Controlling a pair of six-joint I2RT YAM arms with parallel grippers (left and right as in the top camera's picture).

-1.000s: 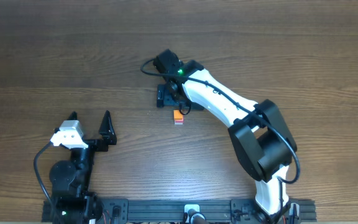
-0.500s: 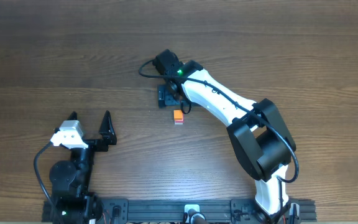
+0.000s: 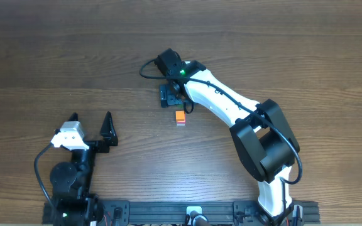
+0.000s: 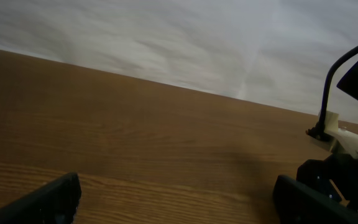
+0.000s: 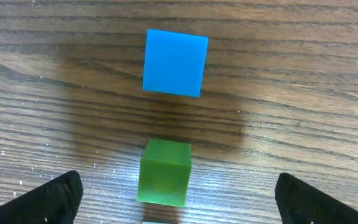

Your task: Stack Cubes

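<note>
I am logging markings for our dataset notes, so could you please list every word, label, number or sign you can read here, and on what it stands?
There are none to read. The blue cube, the green cube and the orange cube show plain faces, and the wooden table bears no print.

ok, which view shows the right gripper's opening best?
Right wrist view: right gripper open, fingers wide apart, green cube ahead. Top view sees mostly its wrist from above. Left wrist view catches it far off, cropped.
</note>
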